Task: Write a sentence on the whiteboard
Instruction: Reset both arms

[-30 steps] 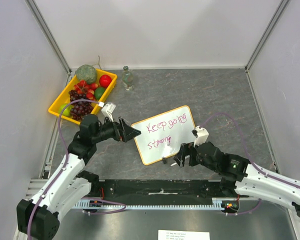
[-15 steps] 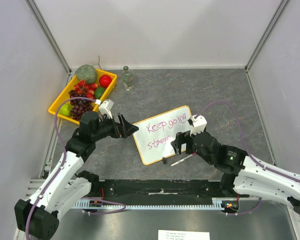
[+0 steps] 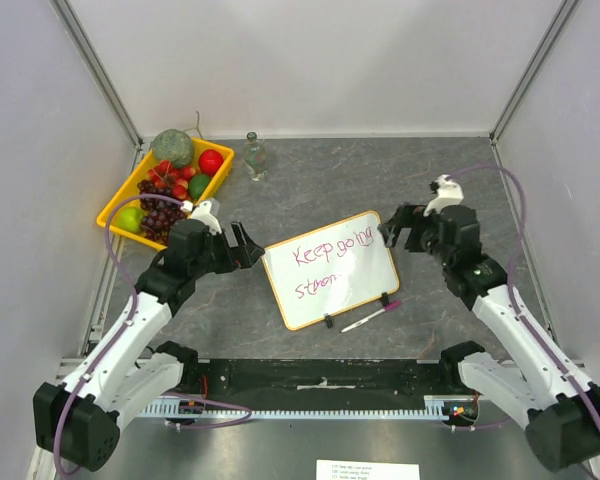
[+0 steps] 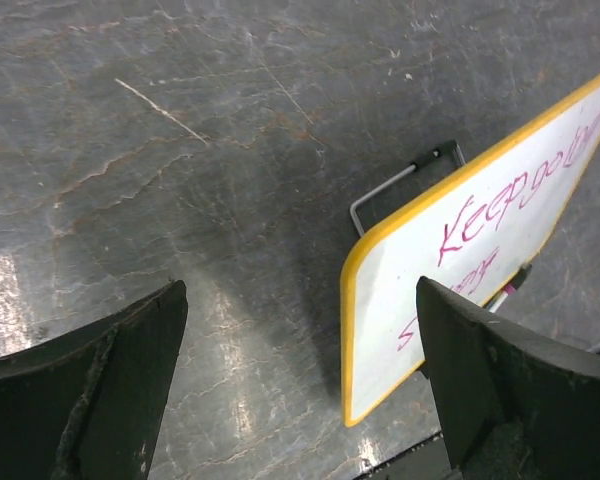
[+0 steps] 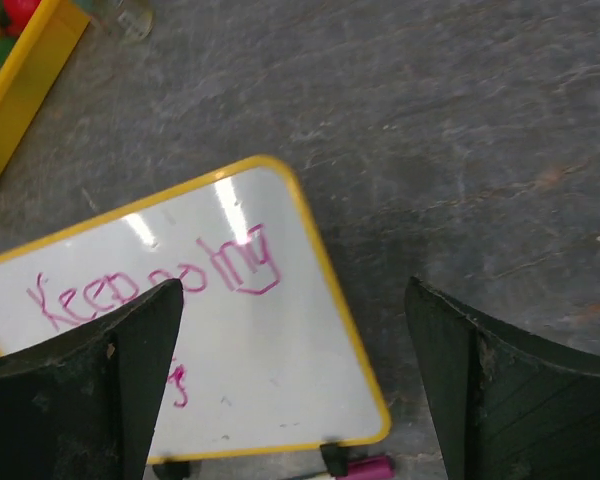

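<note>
The whiteboard (image 3: pixel 332 270) stands propped at a slant on the grey table, yellow-framed, with "Keep going" and a second word written in magenta. A magenta-capped marker (image 3: pixel 372 317) rests on the table by the board's near edge with its clip feet. My left gripper (image 3: pixel 240 247) hovers open just off the board's left end, nothing between its fingers; the left wrist view has the whiteboard (image 4: pixel 480 250) lower right. My right gripper (image 3: pixel 393 227) is open above the board's far right corner. The right wrist view looks down on the whiteboard (image 5: pixel 230 340) and the marker (image 5: pixel 365 467).
A yellow fruit tray (image 3: pixel 113 207) with grapes, apples and a melon stands at the far left. A small glass bottle (image 3: pixel 255 157) stands beside it near the back wall. White walls enclose the table on three sides. A black rail (image 3: pixel 320 375) runs along the near edge.
My right arm has swung from the board's near edge up to its far right corner, leaving the marker lying on the table. My left gripper drew back slightly left.
</note>
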`<state>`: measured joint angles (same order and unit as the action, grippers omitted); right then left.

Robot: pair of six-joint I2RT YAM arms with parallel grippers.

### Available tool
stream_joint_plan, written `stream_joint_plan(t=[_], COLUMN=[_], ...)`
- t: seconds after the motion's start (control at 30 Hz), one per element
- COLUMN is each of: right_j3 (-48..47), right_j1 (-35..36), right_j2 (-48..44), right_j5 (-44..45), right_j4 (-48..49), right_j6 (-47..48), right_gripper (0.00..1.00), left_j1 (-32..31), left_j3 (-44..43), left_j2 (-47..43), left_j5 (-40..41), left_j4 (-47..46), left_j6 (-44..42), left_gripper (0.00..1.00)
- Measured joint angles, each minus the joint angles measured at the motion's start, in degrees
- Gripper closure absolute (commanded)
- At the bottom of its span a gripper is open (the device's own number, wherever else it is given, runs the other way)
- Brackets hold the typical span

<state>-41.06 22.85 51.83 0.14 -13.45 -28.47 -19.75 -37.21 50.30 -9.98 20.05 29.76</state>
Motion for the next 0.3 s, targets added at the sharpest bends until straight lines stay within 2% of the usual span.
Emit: stream_joint_plan(t=[0.13,0.3], right_j3=[0.92,3.56], right_j1=[-12.81,-18.73], right_j2=[0.37,0.42], right_j5=[-7.10,-7.96], right_j4=[2.12,3.37], right_j6=[0.02,0.66], right_gripper=[0.02,0.02], left_j1=[0.00,0.00], left_j3=[0.68,3.96], left_j2=[-1.42,-4.04], left_j5=[3.08,5.62], left_j4=[-0.74,-3.82], left_j6=[0.00,-0.28], left_gripper=[0.00,0.02])
